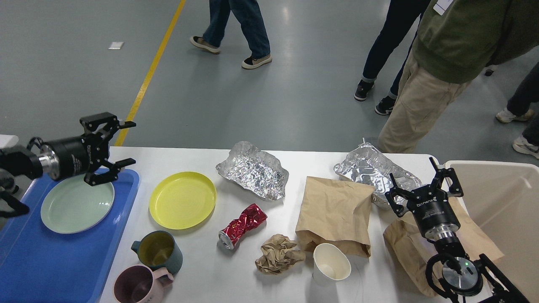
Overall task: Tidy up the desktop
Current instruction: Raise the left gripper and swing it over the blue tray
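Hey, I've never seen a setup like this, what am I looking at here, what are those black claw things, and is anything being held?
This view comes from a humanoid robot's head, looking down at the desktop. The black claws are its two-finger grippers: the left gripper hovers open above a blue tray holding a pale green plate; the right gripper is open over a brown paper bag. Neither holds anything. On the table lie a yellow plate, two mugs, crumpled foil, a crushed red can and a paper cup.
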`<state>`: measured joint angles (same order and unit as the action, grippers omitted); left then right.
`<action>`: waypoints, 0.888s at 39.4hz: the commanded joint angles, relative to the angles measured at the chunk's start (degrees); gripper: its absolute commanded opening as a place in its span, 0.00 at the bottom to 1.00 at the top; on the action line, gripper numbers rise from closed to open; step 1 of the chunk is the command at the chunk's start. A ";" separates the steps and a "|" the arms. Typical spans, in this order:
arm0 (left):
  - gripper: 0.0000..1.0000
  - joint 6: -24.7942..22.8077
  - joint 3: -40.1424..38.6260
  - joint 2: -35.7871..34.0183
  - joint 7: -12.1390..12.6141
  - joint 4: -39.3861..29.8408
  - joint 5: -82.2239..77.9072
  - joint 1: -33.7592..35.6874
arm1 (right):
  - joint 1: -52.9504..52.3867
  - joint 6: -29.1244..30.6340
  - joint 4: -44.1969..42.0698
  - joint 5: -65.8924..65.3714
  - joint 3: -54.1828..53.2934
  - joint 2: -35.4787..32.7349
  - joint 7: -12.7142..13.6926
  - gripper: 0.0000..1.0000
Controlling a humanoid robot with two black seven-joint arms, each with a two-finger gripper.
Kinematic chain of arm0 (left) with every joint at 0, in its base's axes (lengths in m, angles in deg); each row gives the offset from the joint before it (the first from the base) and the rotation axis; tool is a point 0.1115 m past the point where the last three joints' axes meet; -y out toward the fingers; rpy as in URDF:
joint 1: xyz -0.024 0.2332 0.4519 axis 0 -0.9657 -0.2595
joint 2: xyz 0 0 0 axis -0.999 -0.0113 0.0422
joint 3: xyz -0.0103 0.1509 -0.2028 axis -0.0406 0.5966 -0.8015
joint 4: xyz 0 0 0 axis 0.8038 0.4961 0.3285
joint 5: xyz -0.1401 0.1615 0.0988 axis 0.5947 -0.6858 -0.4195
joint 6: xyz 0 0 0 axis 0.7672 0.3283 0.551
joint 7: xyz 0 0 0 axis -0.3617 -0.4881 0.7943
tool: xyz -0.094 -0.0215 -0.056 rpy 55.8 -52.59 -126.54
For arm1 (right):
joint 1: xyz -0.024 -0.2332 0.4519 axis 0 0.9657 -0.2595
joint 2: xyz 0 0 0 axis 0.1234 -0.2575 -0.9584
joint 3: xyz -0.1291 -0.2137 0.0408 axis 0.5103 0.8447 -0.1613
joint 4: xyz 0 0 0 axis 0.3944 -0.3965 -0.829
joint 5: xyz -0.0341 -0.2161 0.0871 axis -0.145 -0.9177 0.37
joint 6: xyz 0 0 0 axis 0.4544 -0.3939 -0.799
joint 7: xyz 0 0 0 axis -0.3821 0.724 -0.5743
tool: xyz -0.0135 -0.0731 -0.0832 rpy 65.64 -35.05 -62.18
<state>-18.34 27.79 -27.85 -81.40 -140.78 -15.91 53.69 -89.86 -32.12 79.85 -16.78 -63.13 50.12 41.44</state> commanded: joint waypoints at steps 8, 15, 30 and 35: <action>0.97 -0.71 46.73 8.04 0.53 -0.86 -0.25 39.32 | 0.00 0.00 0.00 0.00 0.00 0.06 0.00 1.00; 0.97 -0.80 69.21 21.64 0.09 -4.99 -0.25 58.82 | 0.00 0.00 0.00 0.00 0.00 -0.02 0.00 1.00; 0.96 -5.54 87.24 43.98 0.18 -26.68 8.33 87.13 | 0.00 0.00 0.00 0.00 0.00 -0.02 0.00 1.00; 0.97 -5.63 92.10 46.99 -0.70 -34.95 14.42 95.23 | 0.00 0.00 0.00 0.00 0.00 0.06 0.00 1.00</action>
<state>-23.75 115.88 16.59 -81.25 -168.58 -6.47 142.11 -89.84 -32.12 79.84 -16.77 -63.13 50.13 41.44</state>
